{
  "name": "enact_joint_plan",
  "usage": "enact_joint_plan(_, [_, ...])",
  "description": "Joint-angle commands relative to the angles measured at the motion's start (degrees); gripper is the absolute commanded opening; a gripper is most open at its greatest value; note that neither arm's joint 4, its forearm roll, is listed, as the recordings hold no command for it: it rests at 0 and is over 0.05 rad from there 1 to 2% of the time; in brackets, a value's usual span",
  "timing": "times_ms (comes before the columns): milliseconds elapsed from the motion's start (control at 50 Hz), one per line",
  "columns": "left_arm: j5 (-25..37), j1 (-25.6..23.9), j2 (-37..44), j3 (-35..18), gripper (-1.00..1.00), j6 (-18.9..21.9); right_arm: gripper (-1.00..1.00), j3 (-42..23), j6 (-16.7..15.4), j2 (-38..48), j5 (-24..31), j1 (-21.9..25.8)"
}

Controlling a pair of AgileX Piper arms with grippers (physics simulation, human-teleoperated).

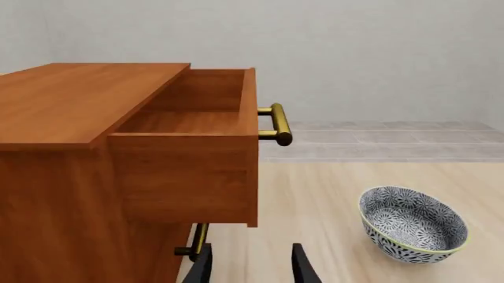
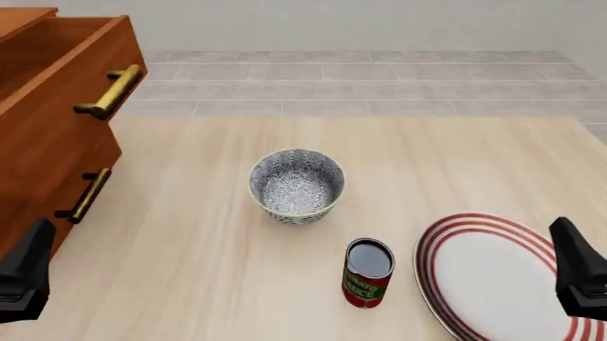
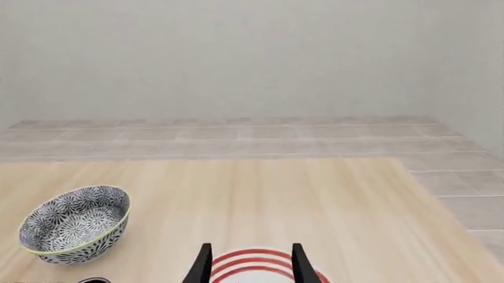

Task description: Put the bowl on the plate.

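The bowl, grey-and-white floral with a pale rim, stands upright and empty in the middle of the table, also seen in the left wrist view and right wrist view. The plate, white with red rings, lies flat at the near right. My left gripper hovers at the near left, open and empty, well apart from the bowl. My right gripper hangs open over the plate's near right edge, with the plate's rim showing between its fingers.
A red-labelled can stands upright between bowl and plate, close to the plate's left rim. A wooden dresser fills the left side, its top drawer pulled open, with brass handles sticking out. Tiled floor lies beyond the table's far edge.
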Motion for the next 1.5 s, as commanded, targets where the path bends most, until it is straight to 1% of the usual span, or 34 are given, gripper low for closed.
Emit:
enact_joint_plan(20, [-0.01, 0.0, 0.01, -0.01, 1.0, 0.01, 1.0, -0.99, 0.48, 7.77, -6.18, 0.85])
enact_joint_plan(40, [0.0, 0.0, 0.03, -0.01, 1.0, 0.0, 1.0, -1.82, 0.85, 9.08, -6.86, 0.98])
enact_joint_plan(100, [-0.01, 0.0, 0.02, -0.01, 1.0, 0.0, 1.0, -2.88, -0.18, 9.9, -7.08, 1.62])
enact_joint_plan(140, [-0.01, 0.01, 0.02, -0.01, 1.0, 0.0, 1.0, -3.82, -0.41, 12.18, -8.29, 1.95])
enact_joint_plan(200, [0.0, 0.0, 0.03, -0.01, 1.0, -0.01, 1.0, -6.02, 0.73, 15.11, -9.13, 1.4])
enact_joint_plan(220, [-0.01, -0.01, 0.03, -0.01, 1.0, 0.0, 1.0, -6.24, 0.33, 15.0, -8.93, 1.68])
enact_joint_plan(240, [-0.01, 0.0, 0.02, -0.01, 1.0, -0.01, 1.0, -6.97, -1.54, 14.76, -8.41, 3.22])
enact_joint_plan(260, [-0.01, 0.01, 0.01, -0.01, 1.0, 0.01, 1.0, -7.74, -1.96, 16.12, -8.88, 3.67])
enact_joint_plan(300, [-0.01, -0.01, 0.04, -0.01, 1.0, -0.01, 1.0, -8.63, -1.63, 18.44, -10.13, 4.24])
enact_joint_plan(320, [-0.01, 0.01, 0.02, -0.01, 1.0, -0.01, 1.0, -9.09, -2.22, 19.69, -10.81, 4.57])
enact_joint_plan(400, [0.0, 0.01, 0.03, -0.01, 1.0, 0.0, 1.0, -10.48, -1.83, 23.3, -12.77, 5.74])
enact_joint_plan(420, [-0.01, 0.01, 0.01, -0.01, 1.0, -0.02, 1.0, -10.98, -0.28, 24.9, -13.26, 7.29])
enact_joint_plan(460, [0.0, 0.0, 0.03, -0.01, 1.0, 0.0, 1.0, -11.76, -0.9, 26.86, -13.82, 8.26])
enact_joint_plan(500, [-0.01, 0.0, 0.03, -0.01, 1.0, -0.02, 1.0, -12.6, 0.05, 28.9, -14.08, 9.49])
enact_joint_plan(520, [-0.01, 0.0, 0.03, -0.01, 1.0, 0.0, 1.0, -13.35, -0.41, 29.77, -14.21, 10.09])
enact_joint_plan(620, [-0.01, 0.0, 0.03, -0.01, 1.0, 0.0, 1.0, -17.05, -0.35, 34.28, -14.28, 11.24])
enact_joint_plan(660, [0.0, 0.01, 0.03, -0.01, 1.0, 0.0, 1.0, -19.69, 0.01, 36.89, -13.69, 12.21])
enact_joint_plan(760, [-0.01, 0.0, 0.02, -0.01, 1.0, 0.01, 1.0, -24.43, -1.17, 41.46, -12.12, 15.03])
enact_joint_plan(840, [0.0, 0.01, 0.03, -0.01, 1.0, -0.01, 1.0, -26.87, -1.56, 43.93, -11.54, 15.89])
enact_joint_plan(860, [-0.01, 0.01, 0.02, -0.01, 1.0, 0.0, 1.0, -27.9, -2.65, 45.49, -11.54, 17.37])
enact_joint_plan(900, [-0.01, 0.0, 0.03, -0.01, 1.0, -0.01, 1.0, -28.69, -3.48, 46.82, -11.74, 17.71])
enact_joint_plan(960, [-0.01, 0.0, 0.03, -0.01, 1.0, -0.01, 1.0, -30.61, -3.84, 48.95, -11.2, 19.8])
enact_joint_plan(1000, [-0.01, 0.0, 0.02, -0.01, 1.0, 0.0, 1.0, -31.31, -4.19, 50.07, -10.95, 19.97])
enact_joint_plan(1020, [-0.01, 0.0, 0.03, -0.01, 1.0, 0.01, 1.0, -32.11, -3.65, 51.07, -10.66, 21.13])
enact_joint_plan(1080, [-0.01, 0.0, 0.01, -0.01, 1.0, 0.0, 1.0, -34.03, -4.92, 54.33, -10.29, 22.38])
enact_joint_plan(1140, [-0.01, 0.0, 0.03, -0.01, 1.0, 0.0, 1.0, -36.97, -4.48, 58.39, -8.49, 23.28])
enact_joint_plan(1160, [-0.01, 0.0, 0.02, -0.01, 1.0, 0.0, 1.0, -37.35, -3.11, 58.23, -8.21, 23.89])
enact_joint_plan(1180, [-0.01, 0.0, 0.03, -0.01, 1.0, -0.01, 1.0, -38.85, -3.31, 60.28, -6.72, 24.25])
enact_joint_plan(1240, [0.0, 0.01, 0.03, -0.01, 1.0, 0.0, 1.0, -41.12, -3.9, 62.66, -5.11, 25.16])
enact_joint_plan(1300, [-0.01, 0.0, 0.02, -0.01, 1.0, -0.01, 1.0, -41.99, -4.65, 62.9, -4.75, 25.46])
enact_joint_plan(1340, [-0.01, 0.01, 0.0, -0.01, 1.0, 0.0, 1.0, -44.16, -3.02, 65.1, -2.79, 26.45])
enact_joint_plan(1380, [0.0, 0.01, 0.03, -0.01, 1.0, 0.01, 1.0, -45.41, -2.95, 66.43, -1.57, 27.33])
enact_joint_plan(1460, [-0.01, 0.0, 0.02, -0.01, 1.0, -0.01, 1.0, -48.83, 0.35, 69.64, 1.7, 28.92])
enact_joint_plan(1500, [-0.01, 0.0, 0.02, -0.01, 1.0, -0.01, 1.0, -49.16, 0.76, 69.55, 1.71, 28.94])
